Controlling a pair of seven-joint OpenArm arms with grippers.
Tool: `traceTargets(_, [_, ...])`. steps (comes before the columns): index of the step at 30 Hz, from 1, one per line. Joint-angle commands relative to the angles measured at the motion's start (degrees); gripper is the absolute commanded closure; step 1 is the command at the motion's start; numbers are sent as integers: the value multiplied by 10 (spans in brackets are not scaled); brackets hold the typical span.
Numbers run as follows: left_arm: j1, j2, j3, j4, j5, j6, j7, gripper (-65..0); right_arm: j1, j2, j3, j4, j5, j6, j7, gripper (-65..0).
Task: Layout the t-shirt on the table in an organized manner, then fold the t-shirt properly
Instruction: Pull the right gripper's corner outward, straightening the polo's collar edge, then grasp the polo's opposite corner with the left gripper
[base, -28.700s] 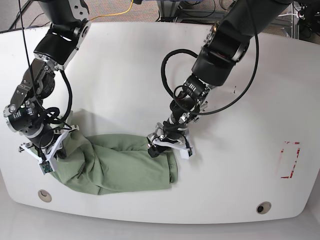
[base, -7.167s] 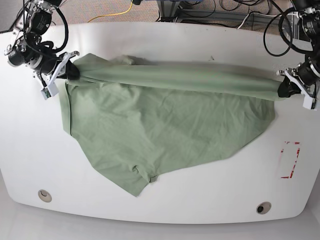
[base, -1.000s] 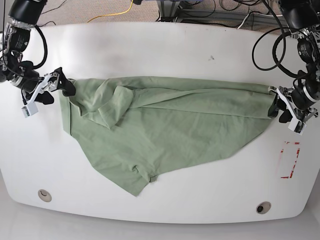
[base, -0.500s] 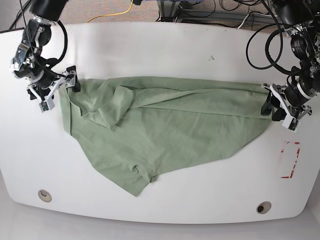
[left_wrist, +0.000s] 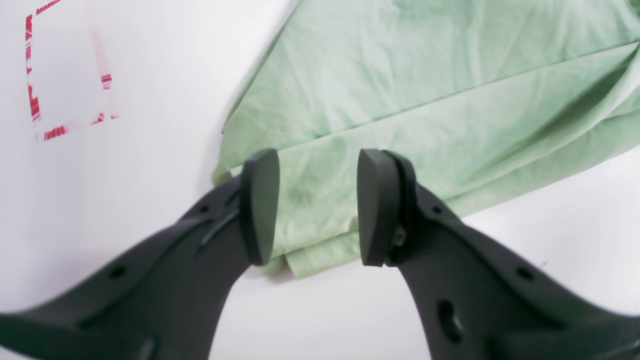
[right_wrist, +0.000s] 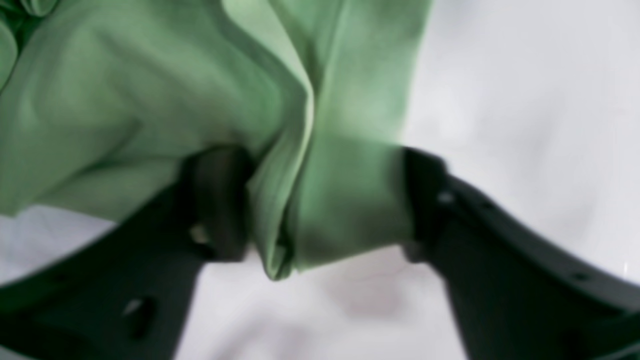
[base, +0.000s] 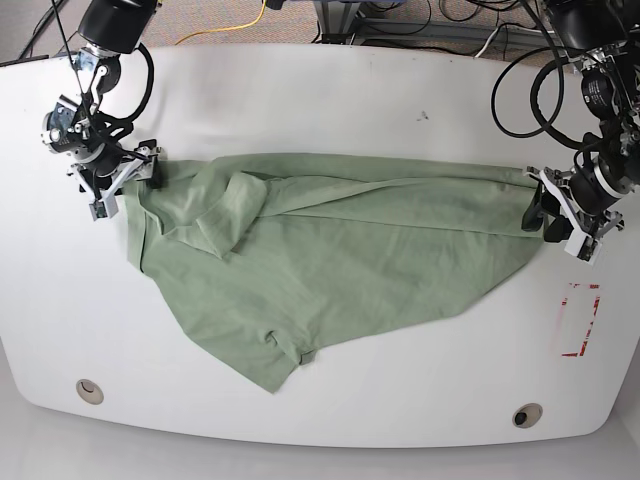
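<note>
Table (base: 330, 90): large, white, smooth, with curved edges; round cable holes sit at the near left and near right corners.
T-shirt (base: 330, 250): sage-green, spread across the middle of the table but not flat; its far edge runs as a long straight fold from left to right, a bunched ridge lies left of centre, and the near part tapers to a skewed point.
Left claw (base: 560, 215): at the shirt's right end; in the wrist view its two pads stand apart above the folded corner, gripping nothing.
Right claw (base: 125, 178): at the shirt's left end; the blurred wrist view shows a thick roll of cloth between the spread pads, and I cannot tell whether they press on it.
Step in hand: likely re-gripping the two far corners to lay the shirt out.
Doing it well: take only the outermost corners, pull evenly apart, and smooth the left ridge before any fold.
Red tape rectangle (base: 580, 320): near right, clear of the shirt.
Room: cables and a yellow cord (base: 240, 22) beyond the far edge.
</note>
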Motion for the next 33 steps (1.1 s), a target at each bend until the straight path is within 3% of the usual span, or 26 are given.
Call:
traceTargets(1, [-1, -10, -4, 9, -9, -1, -13, -239, 7, 8, 2, -3, -1, -1, -2, -276])
traceTargets(5, [2, -10, -4, 7, -7, -1, -14, -239, 6, 7, 2, -2, -1, -1, -2, -106])
traceTargets(8, [7, -8, -4, 2, 6, -1, -20, -239, 4, 7, 2, -2, -1, -1, -2, -54])
traceTargets(17, [18, 11, -6, -85, 85, -1, -90, -239, 4, 6, -1, -2, -1, -1, -2, -62])
traceTargets(33, [17, 11, -16, -190, 90, -1, -144, -239, 4, 6, -3, -2, -1, -1, -2, -62])
